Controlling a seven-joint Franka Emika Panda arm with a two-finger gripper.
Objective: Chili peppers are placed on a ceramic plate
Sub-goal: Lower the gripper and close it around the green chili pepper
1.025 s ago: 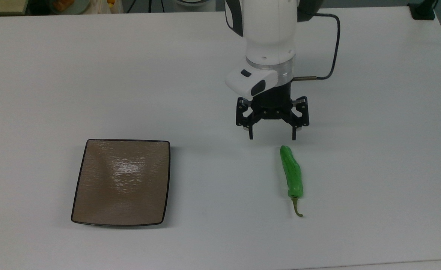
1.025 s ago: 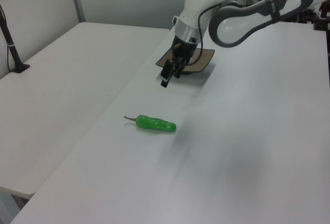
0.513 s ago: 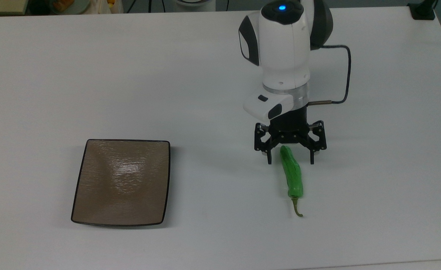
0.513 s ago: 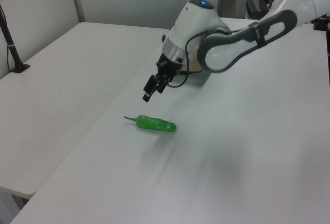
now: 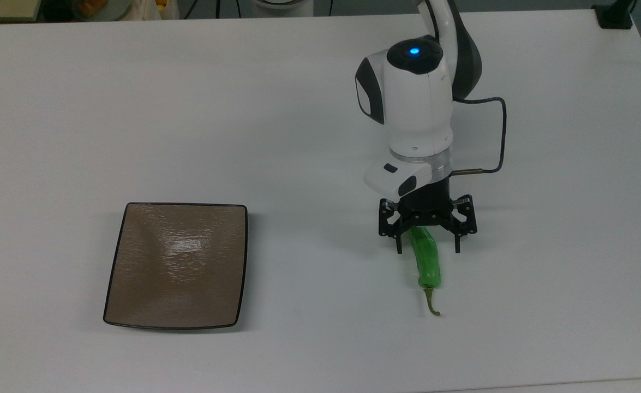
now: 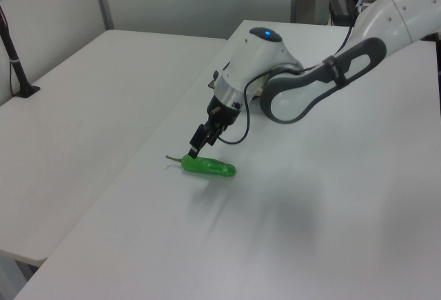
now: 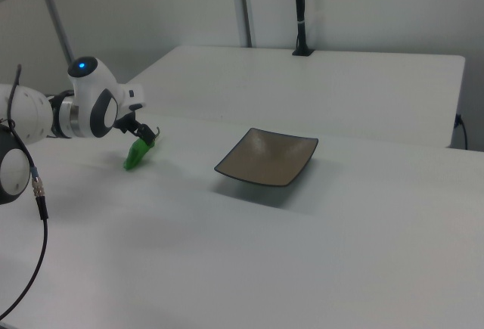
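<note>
- I see the chili pepper [image 5: 427, 264] lying flat on the white table [image 5: 189, 109], on the top view's right side, well apart from the ceramic plate [image 5: 177, 266]
- Its long axis runs nearly up and down in the top view, leaning slightly; the thin curved stem [image 5: 432, 303] points toward the top view's bottom edge and the blunt tip sits under my gripper
- In the left view the pepper [image 6: 208, 167] lies across the frame, stem to the left view's left
- My gripper [image 5: 428, 246] stands over the pepper's tip end with its jaws spread wide, one finger on each side of the green body; I read gaps on both sides in the top view, so nothing is gripped
- In the left view the gripper [image 6: 193, 152] is low, right at the pepper's stem-side end; I cannot tell from there whether a fingertip touches it
- The plate sits bare on the top view's left; in the right view it [image 7: 267, 156] lies to the right view's right of the pepper [image 7: 138, 153]
</note>
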